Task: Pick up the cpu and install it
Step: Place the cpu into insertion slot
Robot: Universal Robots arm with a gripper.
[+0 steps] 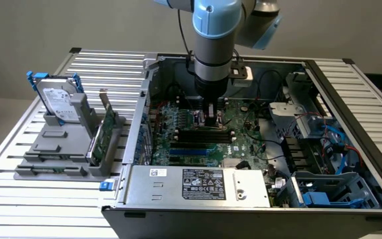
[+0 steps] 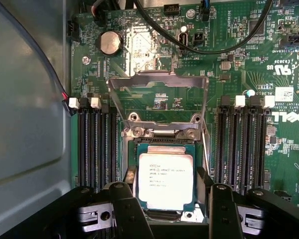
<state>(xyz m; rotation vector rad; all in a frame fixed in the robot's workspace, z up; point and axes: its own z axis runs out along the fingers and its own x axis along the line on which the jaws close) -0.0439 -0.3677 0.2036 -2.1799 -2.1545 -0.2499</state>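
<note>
Plainly the cpu [image 2: 166,180] lies flat in the socket [image 2: 162,130], silver lid up and printed side showing. The socket is near the middle of the motherboard [image 2: 239,59], between the two banks of memory slots [image 2: 94,144]. The load plate [image 2: 157,82] stands swung up at the socket's hinge edge, so nothing clamps the chip down yet. The gripper [image 2: 169,199] hangs low over it with jaws spread, one of its black fingers [image 2: 127,204] beside each of two opposite edges of the chip; most likely they are squeezing it. In the exterior view the gripper [image 1: 211,112] reaches deep into the open computer case [image 1: 138,124], toward the case's far wall. As for handling, I judge the chip light, rigid and thin, with a smooth metal lid that gives little purchase from above. Its delicate contact face and the socket's pins would suffer from any tilt or sliding. The thin green rim on two opposite edges looks like the only safe hold, taken level and lightly.
</note>
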